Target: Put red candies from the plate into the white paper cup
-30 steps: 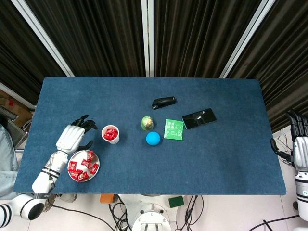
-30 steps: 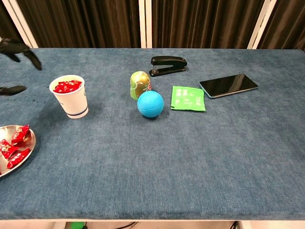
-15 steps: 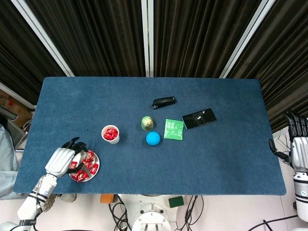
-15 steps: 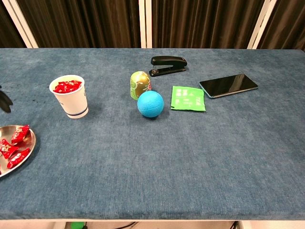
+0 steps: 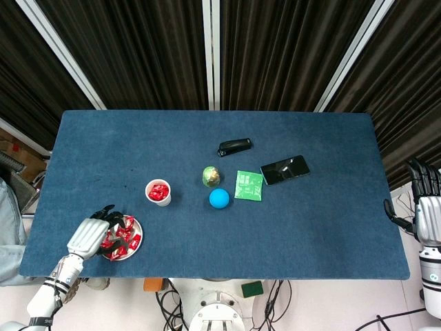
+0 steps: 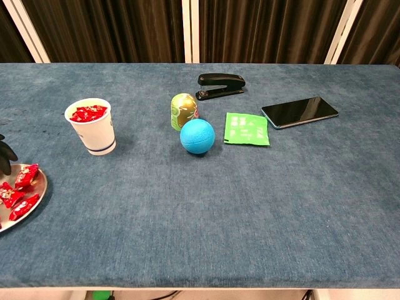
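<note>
The white paper cup (image 5: 158, 192) stands left of centre with several red candies (image 5: 158, 191) in it; the chest view shows the cup (image 6: 92, 128) and the candies (image 6: 87, 113) too. A small metal plate (image 5: 135, 227) near the front left corner holds several red candies (image 5: 125, 234); in the chest view the plate (image 6: 39, 190) is cut by the left edge. My left hand (image 5: 91, 234) lies over the plate's left side, its fingers spread above the candies and its thumb apart. The chest view shows only a dark fingertip (image 6: 4, 156). My right hand (image 5: 428, 207) hangs off the table's right side, fingers apart, holding nothing.
In the middle of the table are a green-gold egg-shaped object (image 5: 211, 176), a blue ball (image 5: 219, 198), a green packet (image 5: 248, 185), a black stapler (image 5: 235, 147) and a black phone (image 5: 284, 169). The blue cloth stretches bare between cup and plate.
My left hand has come back from beside the cup to the plate and lowered its fingers over the candies. The right hand has barely moved.
</note>
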